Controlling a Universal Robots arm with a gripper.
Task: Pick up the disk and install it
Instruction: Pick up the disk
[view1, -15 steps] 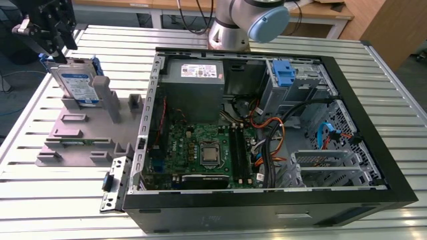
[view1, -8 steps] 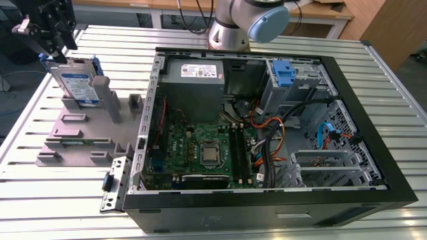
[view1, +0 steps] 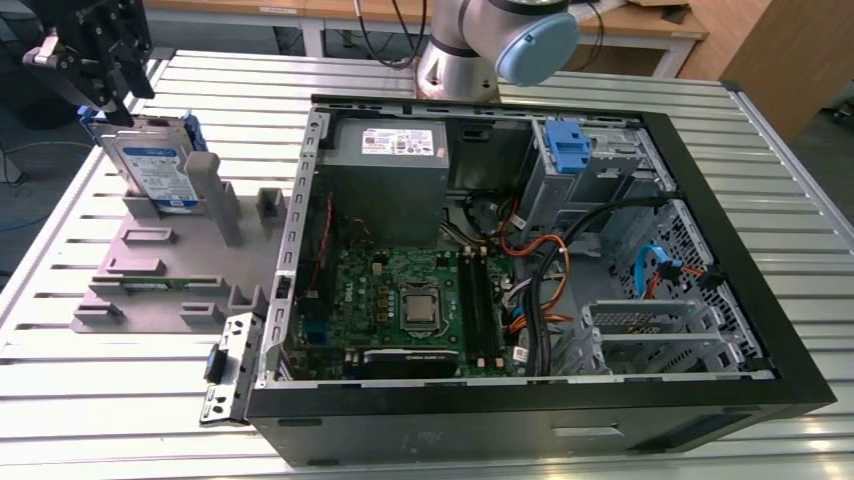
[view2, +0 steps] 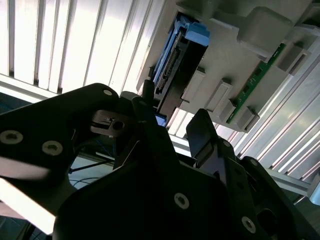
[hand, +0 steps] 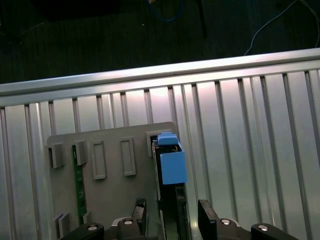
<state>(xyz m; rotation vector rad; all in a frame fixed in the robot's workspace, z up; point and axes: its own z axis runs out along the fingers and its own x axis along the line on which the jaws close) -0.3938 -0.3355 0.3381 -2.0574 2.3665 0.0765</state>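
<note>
1. Exterior view. Slatted aluminium table (view1: 107, 400), wooden desks behind.
   - Open computer case (view1: 534, 425) across the middle, with motherboard (view1: 387, 290), grey power-supply box (view1: 387, 160) and tall blue clip (view1: 567, 148) inside.
   - Grey fixture plate (view1: 160, 255) just beside the case, on the exterior view's left.
   - Disk (view1: 158, 165) upright on edge in a slot at the plate's far end, white-and-blue label towards the camera, outside the case.
   - Black gripper (view1: 114, 90) hanging just above the disk, apart from it and holding nothing.
   - Base of the arm (view1: 494, 40) on the table behind the case.

2. First wrist view. Same slats, dark floor beyond the table edge.
   - Fixture plate (hand: 110, 200) with raised blocks and a green memory stick (hand: 78, 180) along one side.
   - Disk (hand: 173, 167) seen edge-on at the plate's border, blue rail uppermost.
   - Gripper (hand: 172, 220) spread wide, one of the fingers (hand: 206, 217) on each side of the disk's line, the edge lined up with the gap.

3. Second wrist view. Bright slats behind, dark gripper (view2: 175, 105) body in the foreground.
   - Fingers (view2: 202, 130) apart, pinching nothing.
   - Disk (view2: 172, 70) beyond them, connector row and blue rails showing, seated in the plate (view2: 225, 55).
   - Memory stick (view2: 255, 80) further along the same plate.
</note>
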